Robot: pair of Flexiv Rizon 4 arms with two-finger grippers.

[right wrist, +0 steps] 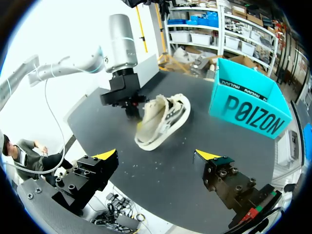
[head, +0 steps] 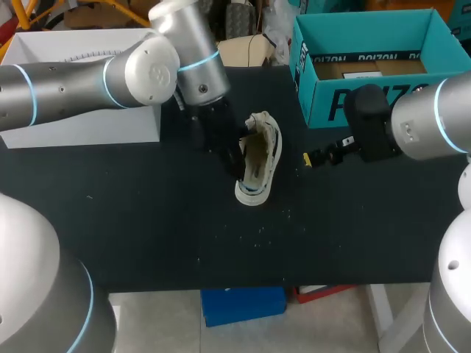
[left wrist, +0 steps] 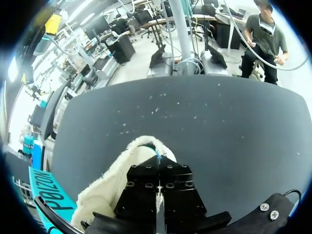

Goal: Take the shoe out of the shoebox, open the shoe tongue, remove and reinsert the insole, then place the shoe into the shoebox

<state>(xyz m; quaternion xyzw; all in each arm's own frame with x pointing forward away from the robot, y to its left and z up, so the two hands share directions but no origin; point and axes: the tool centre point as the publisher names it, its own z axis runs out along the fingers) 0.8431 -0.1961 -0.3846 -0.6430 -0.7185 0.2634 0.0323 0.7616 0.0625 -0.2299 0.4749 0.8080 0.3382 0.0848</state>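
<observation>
From above, the cream fabric sneaker (head: 259, 163) stands upright on its sole near the middle of the black desk (head: 147, 220), out of the open teal cardboard shoebox (head: 368, 103), which stands well apart at the far right. The left pincer (head: 234, 158) is against its upper edge, and the right pincer (head: 310, 158) hangs well above the desk, off to the right, without touching. In the left wrist view, the left pincer (left wrist: 157, 195) looks pressed together with a thin pale sliver in the seam, so it seems to be pinching the sneaker's (left wrist: 105, 187) fabric edge. In the right wrist view, the right pincer (right wrist: 157, 155) is spread wide and empty, with the sneaker (right wrist: 163, 119) ahead of it. The sneaker looks light, with a soft, floppy upper and a stiffer sole. The tongue or collar will yield when pulled, so the heel or sole rim seems the firmer hold.
</observation>
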